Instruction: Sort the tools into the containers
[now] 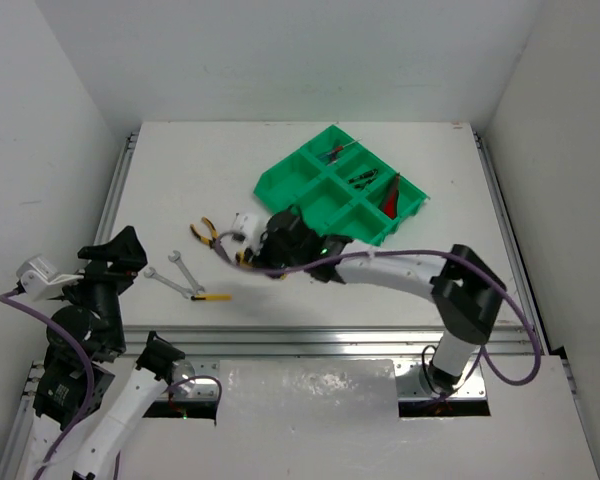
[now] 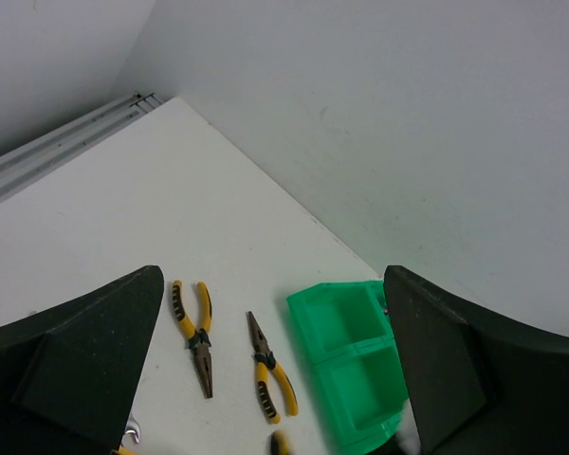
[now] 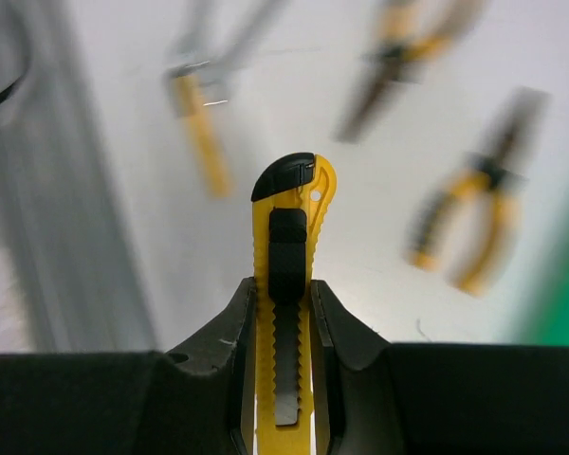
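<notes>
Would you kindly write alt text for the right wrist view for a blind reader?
The right pincer grips a yellow plastic utility knife with a black slider over the white table; blurred yellow-handled pliers lie beyond.

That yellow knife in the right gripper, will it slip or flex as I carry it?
Probably stiff: the utility knife looks like rigid plastic. Slip seems unlikely; the right gripper clamps both its sides. It juts past the fingers, so it might pivot.

overhead view down on the whole table (image 1: 190,170); right wrist view low, close, left one farther off, both with the same yellow pliers (image 2: 192,327)
</notes>
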